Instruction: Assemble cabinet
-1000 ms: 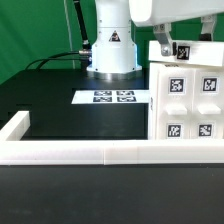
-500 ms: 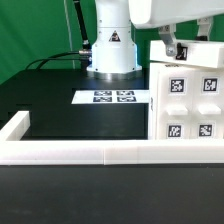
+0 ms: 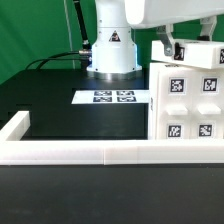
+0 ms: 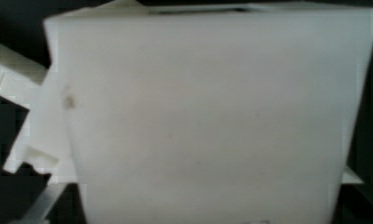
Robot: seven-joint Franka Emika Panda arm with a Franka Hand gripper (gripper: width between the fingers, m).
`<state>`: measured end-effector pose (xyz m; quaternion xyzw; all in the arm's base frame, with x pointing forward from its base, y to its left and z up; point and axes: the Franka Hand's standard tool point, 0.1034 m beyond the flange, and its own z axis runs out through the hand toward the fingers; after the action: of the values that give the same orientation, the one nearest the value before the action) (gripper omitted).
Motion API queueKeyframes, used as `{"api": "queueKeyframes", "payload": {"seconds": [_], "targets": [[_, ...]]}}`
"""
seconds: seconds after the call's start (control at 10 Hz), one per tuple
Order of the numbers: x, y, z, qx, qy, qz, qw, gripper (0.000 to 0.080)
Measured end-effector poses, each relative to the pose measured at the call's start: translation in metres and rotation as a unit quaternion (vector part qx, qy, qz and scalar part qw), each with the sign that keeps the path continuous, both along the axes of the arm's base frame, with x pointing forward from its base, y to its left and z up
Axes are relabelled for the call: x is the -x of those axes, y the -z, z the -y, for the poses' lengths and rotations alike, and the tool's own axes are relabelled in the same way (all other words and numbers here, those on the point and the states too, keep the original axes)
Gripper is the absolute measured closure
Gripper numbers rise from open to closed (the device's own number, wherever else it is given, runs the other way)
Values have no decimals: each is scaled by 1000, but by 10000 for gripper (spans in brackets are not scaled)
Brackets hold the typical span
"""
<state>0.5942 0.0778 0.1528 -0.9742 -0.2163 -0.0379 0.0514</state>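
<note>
The white cabinet body (image 3: pixel 186 103) stands on the black table at the exterior view's right, its front showing several black-and-white tags. A further white part (image 3: pixel 195 52) sits on or just above its top. My gripper (image 3: pixel 173 44) hangs right over that top edge; its light grey metal fingers show on either side of the further white part, which they grip. In the wrist view the blurred white part in my gripper fills most of the picture, very close. My fingertips show there at the bottom left and right.
The marker board (image 3: pixel 112 97) lies flat on the table in front of the robot base (image 3: pixel 112 50). A low white rail (image 3: pixel 70 152) borders the table's near edge and turns up at the exterior view's left (image 3: pixel 14 128). Cables run behind the base.
My gripper has stayed almost in place over the cabinet's top. The white part at the top right now shows a bit more.
</note>
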Motion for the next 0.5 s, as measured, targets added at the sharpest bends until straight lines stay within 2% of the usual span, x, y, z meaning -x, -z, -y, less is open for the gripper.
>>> {"api": "queueKeyframes", "payload": {"seconds": [0.2,0.5], "targets": [[1,0,1,-5,75,7,997,232],[0,1,-1,-17,219,3,976,232]]}}
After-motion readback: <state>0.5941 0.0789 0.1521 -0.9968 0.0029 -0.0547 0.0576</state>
